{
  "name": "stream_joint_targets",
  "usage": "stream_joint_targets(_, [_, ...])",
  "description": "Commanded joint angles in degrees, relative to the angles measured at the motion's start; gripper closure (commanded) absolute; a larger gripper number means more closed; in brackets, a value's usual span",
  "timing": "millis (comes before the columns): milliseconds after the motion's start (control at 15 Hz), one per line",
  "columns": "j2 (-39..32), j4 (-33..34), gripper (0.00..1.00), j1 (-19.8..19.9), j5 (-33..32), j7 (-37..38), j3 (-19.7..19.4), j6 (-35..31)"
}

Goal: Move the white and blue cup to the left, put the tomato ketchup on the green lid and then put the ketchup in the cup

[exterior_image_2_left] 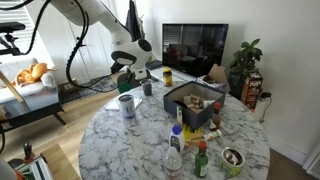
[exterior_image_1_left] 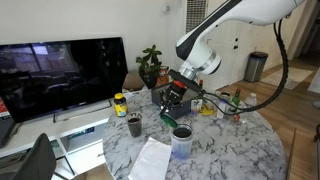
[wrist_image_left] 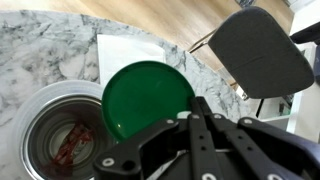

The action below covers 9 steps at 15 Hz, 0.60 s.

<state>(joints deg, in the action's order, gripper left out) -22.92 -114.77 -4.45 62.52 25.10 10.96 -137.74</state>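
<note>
The white and blue cup [wrist_image_left: 40, 105] stands on the marble table next to the green lid [wrist_image_left: 148, 100], which is held up in my gripper. A red ketchup packet [wrist_image_left: 70, 143] lies inside the cup. My gripper [wrist_image_left: 197, 108] is shut on the near edge of the lid, to the right of the cup. In both exterior views the gripper [exterior_image_1_left: 172, 103] [exterior_image_2_left: 125, 84] hangs above the cup [exterior_image_1_left: 182, 140] [exterior_image_2_left: 127, 105]. The lid [exterior_image_1_left: 168, 117] shows as a green patch beside the cup.
A small dark grey cup [exterior_image_1_left: 134, 125] [exterior_image_2_left: 147, 88] and a yellow jar [exterior_image_1_left: 120, 103] stand nearby. A white napkin [exterior_image_1_left: 150, 158] [wrist_image_left: 130, 50] lies by the cup. A box of items [exterior_image_2_left: 195, 105] and bottles [exterior_image_2_left: 176, 150] fill the table's other side. A chair [wrist_image_left: 260, 50] stands by the table edge.
</note>
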Motion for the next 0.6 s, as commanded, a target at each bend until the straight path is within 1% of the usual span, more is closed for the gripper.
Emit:
stream_joint_targets(0, [0.1, 0.0, 1.0, -0.1, 3.7, -3.3, -1.7, 4.5])
stream_joint_targets(133, [2.6, -1.8, 1.0, -1.7, -0.5, 0.4, -3.9, 3.5])
stream_joint_targets(267, [5.8, -3.9, 1.0, -3.0, -5.9, 3.9, -6.2, 1.2])
stream_joint_targets(333, [7.2, -5.2, 1.0, -3.5, -10.3, 6.1, -7.7, 0.1])
stream_joint_targets(533, [9.3, -7.6, 1.0, -3.4, -20.6, 11.1, -10.6, -1.8])
